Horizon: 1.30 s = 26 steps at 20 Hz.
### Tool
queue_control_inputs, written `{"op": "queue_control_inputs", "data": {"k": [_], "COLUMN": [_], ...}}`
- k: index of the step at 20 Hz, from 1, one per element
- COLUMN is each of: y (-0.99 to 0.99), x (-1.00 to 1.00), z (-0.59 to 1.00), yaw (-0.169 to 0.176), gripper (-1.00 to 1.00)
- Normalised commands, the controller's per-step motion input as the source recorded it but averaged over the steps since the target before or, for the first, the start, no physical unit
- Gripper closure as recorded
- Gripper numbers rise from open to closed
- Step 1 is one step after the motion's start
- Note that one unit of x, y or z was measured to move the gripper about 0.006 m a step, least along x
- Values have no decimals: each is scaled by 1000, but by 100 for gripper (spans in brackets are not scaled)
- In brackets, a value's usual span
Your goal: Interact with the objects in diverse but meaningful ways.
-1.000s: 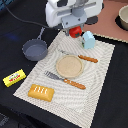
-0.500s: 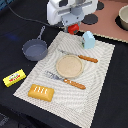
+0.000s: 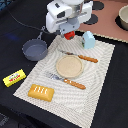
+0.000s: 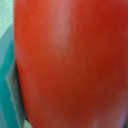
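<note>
Hovering at upper centre of the exterior view, gripper (image 3: 69,34) holds the red tomato (image 3: 69,35), which fills the wrist view (image 4: 70,64); the jaws are closed on it. Pale carton (image 3: 88,39) stands just right.

The exterior view looks down at a slant from high above the table (image 3: 15,107), far enough back to take in the whole striped mat (image 3: 100,82) and the arm at its far edge. The wrist view sits so close that the red tomato (image 4: 70,65) fills it (blurred, out of focus). Both views share the tomato (image 3: 69,35).
</note>
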Motion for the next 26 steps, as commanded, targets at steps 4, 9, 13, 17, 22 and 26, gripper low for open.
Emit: {"op": "queue_control_inputs", "data": {"k": [4,9,13,17,22,26], "y": [257,287,238,279,305,349], "x": [-208,-226,-265,-130,-37,0], "z": [-320,-265,-166,314,419,439], "yaw": [36,35,31,3,0,0], "gripper": [100,100,100,-100,-100,-100]}}
